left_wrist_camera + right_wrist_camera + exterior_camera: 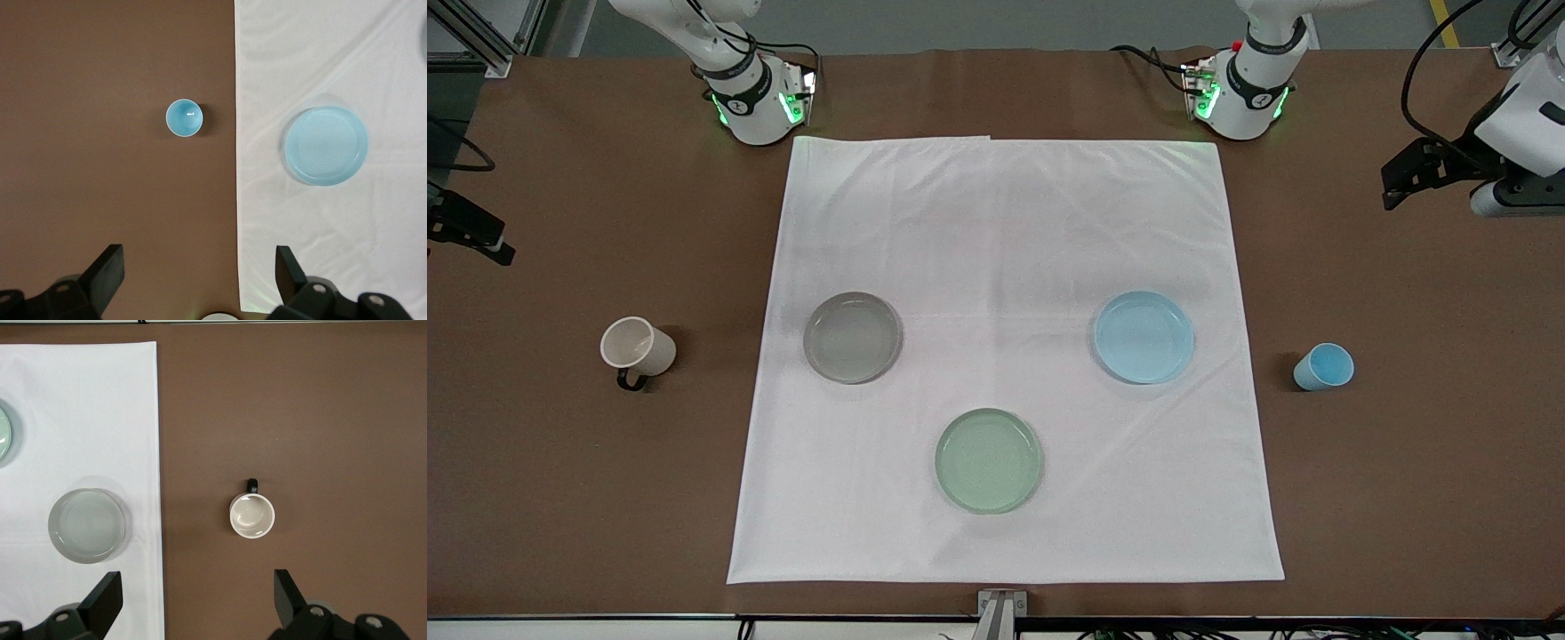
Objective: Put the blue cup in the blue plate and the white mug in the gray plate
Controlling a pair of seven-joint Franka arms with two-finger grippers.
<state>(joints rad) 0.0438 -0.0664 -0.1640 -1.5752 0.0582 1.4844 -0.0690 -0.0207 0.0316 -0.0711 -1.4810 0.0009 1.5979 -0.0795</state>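
Observation:
The blue cup (1323, 366) stands upright on the bare brown table at the left arm's end, beside the cloth. The blue plate (1144, 337) lies empty on the cloth. The white mug (638, 348) with its black handle stands on the brown table at the right arm's end. The gray plate (852, 337) lies empty on the cloth. My left gripper (199, 257) is open and empty, high over the brown table, apart from the blue cup (184, 118) and blue plate (326, 145). My right gripper (197, 580) is open and empty, high above the white mug (252, 515) and gray plate (87, 525).
A white cloth (1005, 222) covers the middle of the brown table. A pale green plate (989, 460) lies on it, nearer to the front camera than the other two plates. The arm bases stand along the table's edge farthest from the camera.

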